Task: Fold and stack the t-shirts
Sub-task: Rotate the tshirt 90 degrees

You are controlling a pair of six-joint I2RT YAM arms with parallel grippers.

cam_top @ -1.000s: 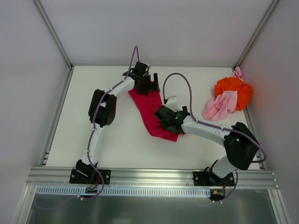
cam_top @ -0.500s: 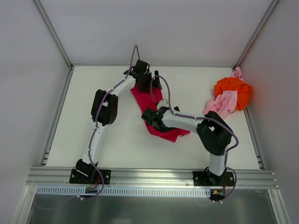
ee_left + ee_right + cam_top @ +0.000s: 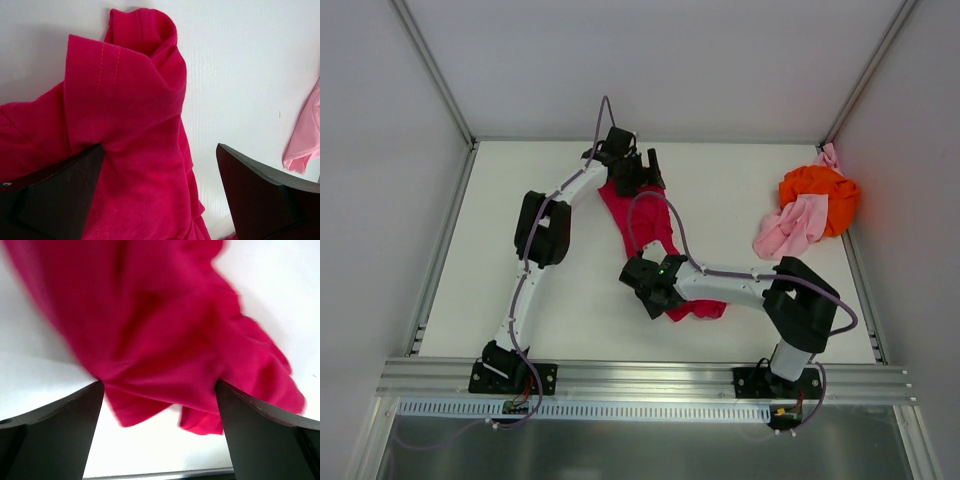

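Crimson t-shirt (image 3: 130,115); left gripper (image 3: 160,146), right gripper (image 3: 159,385) splayed, seemingly hovering above.

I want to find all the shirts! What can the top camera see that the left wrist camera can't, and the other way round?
Only the top view shows the orange t-shirt, next to the pink t-shirt in the far right corner. Only the left wrist view shows the stitch lines on the red t-shirt. Both show the red t-shirt, the pink t-shirt, the white table and the open left claw.
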